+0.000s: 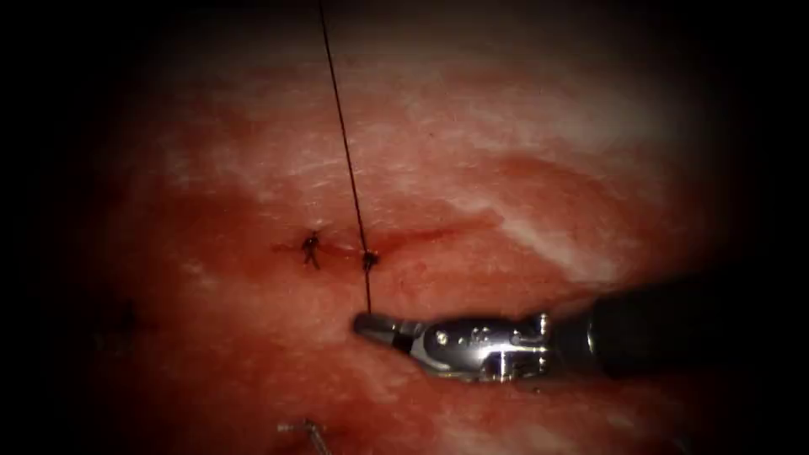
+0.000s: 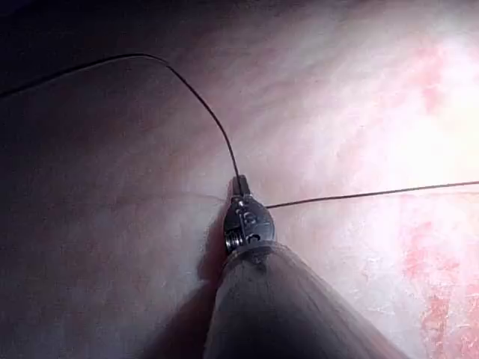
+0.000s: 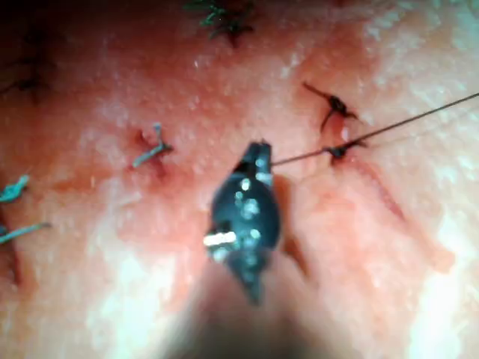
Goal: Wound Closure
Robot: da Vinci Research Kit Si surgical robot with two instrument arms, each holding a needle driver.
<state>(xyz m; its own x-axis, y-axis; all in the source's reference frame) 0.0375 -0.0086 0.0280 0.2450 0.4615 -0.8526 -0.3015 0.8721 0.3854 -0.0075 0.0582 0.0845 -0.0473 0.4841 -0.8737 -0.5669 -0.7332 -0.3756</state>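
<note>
The right tool (image 1: 371, 324) enters from the endoscope view's right and lies low over the tissue (image 1: 548, 160), just below the cut (image 1: 404, 238). Its jaws are closed on the thread (image 1: 347, 160), at the strand's lower end. In the right wrist view the same tool (image 3: 258, 158) grips the thread (image 3: 404, 123) where the strand meets its tip.

From the jaws the thread rises straight to a dark knot (image 1: 369, 259) on the cut, touching it, then continues taut up and slightly left to the top edge of the endoscope view. A second, finished knot (image 1: 311, 247) sits on the cut just left of the first; both knots (image 3: 338, 108) also show in the right wrist view, with red fluid (image 1: 253, 253) spread around them.

Near the bottom edge of the endoscope view lies a pale cut end of thread (image 1: 308, 431).

Farther off, the left tool (image 2: 241, 185) holds the thread (image 2: 202, 105) with closed jaws above pale tissue (image 2: 359, 112); one strand curves away from the tip, another runs sideways
</note>
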